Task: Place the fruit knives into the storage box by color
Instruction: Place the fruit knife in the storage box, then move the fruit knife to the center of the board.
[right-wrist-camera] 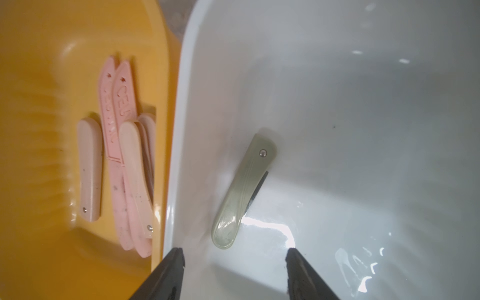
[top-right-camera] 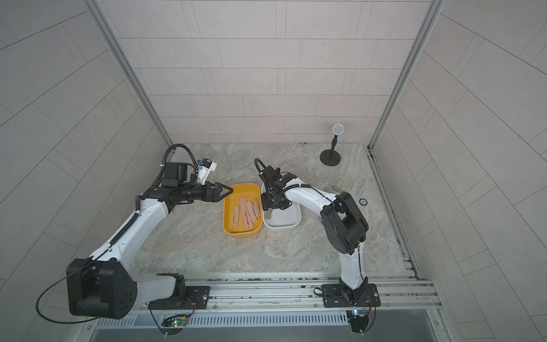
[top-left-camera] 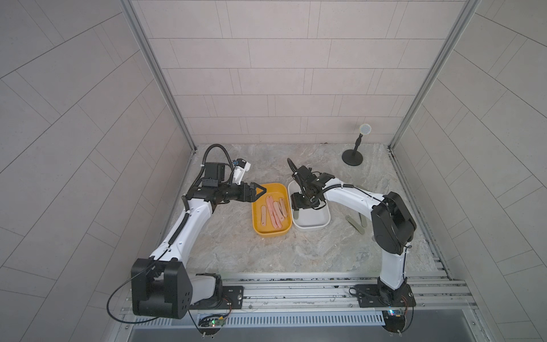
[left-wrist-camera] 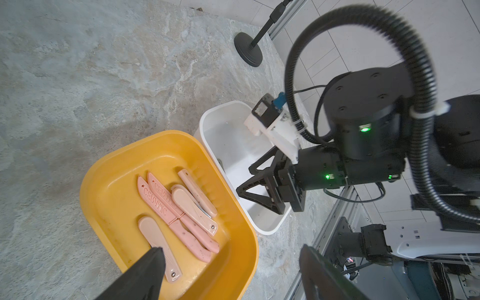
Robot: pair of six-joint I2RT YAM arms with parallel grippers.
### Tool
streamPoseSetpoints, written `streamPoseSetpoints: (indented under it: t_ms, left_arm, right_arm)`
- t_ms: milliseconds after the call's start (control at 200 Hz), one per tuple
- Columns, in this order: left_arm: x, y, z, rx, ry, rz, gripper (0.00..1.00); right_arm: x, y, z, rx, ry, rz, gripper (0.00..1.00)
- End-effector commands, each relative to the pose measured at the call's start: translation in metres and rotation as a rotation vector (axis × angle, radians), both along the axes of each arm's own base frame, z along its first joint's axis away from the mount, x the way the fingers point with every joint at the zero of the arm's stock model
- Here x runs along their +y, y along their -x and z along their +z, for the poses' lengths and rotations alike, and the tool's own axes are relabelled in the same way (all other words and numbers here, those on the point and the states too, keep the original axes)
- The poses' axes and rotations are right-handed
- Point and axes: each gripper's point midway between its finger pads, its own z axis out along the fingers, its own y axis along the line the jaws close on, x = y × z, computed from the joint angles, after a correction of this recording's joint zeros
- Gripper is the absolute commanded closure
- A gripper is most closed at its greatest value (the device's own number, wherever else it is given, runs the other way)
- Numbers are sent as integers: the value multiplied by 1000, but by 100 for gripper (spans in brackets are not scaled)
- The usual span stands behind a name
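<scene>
Grey tiled walls on three sides, marbled bench below. Near its middle, two storage boxes close side by side: yellow box and white box.

Inside the yellow one, every salmon-pink knife in view: the salmon-pink knives, five or so, some folded, two opened out long. Inside the white one, a single grey-green knife, folded, lying free near the wall on the yellow box's side.

Right pincer poised low over that knife, jaws apart, gripping nothing. Left pincer level over the far rim of the yellow box, jaws spread wide, likewise bare.

Pink half of the sorting apparently finished; grey-green half barely begun. Left to do, by the look of it: grey-green knives out on the bench beside the white box on the right arm's side, plus two more knives of that colour beyond the arm.
</scene>
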Motion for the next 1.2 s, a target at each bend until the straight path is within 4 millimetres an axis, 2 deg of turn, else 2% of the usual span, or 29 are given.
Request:
streamPoseSetpoints:
  t_ms: [0,15,40,160,340,671,966,1196]
  left_arm:
    - [-1,1,4,-9,19,-9,13]
    - [-1,2,5,-12,20,-9,13]
    - [-2,2,5,-10,22,-10,13]
    - [-3,2,8,-14,28,-16,13]
    - [-9,4,9,-13,32,-34,13]
    - [-30,12,5,7,37,-104,13]
    - [-46,16,0,17,26,-149,13]
    - [-59,20,-7,27,7,-189,13]
  right_arm:
    - [-11,-2,21,-74,4,-24,19]
    - [-11,-2,23,-79,1,-25,7]
    - [-14,-2,26,-85,-2,-30,0]
    - [-24,-3,39,-118,-4,-44,0]
    - [-51,-3,51,-150,23,-76,1]
    - [-125,15,57,-166,103,-190,4]
    - [-187,40,41,-119,160,-314,5]
    - [-219,63,3,-11,222,-366,6]
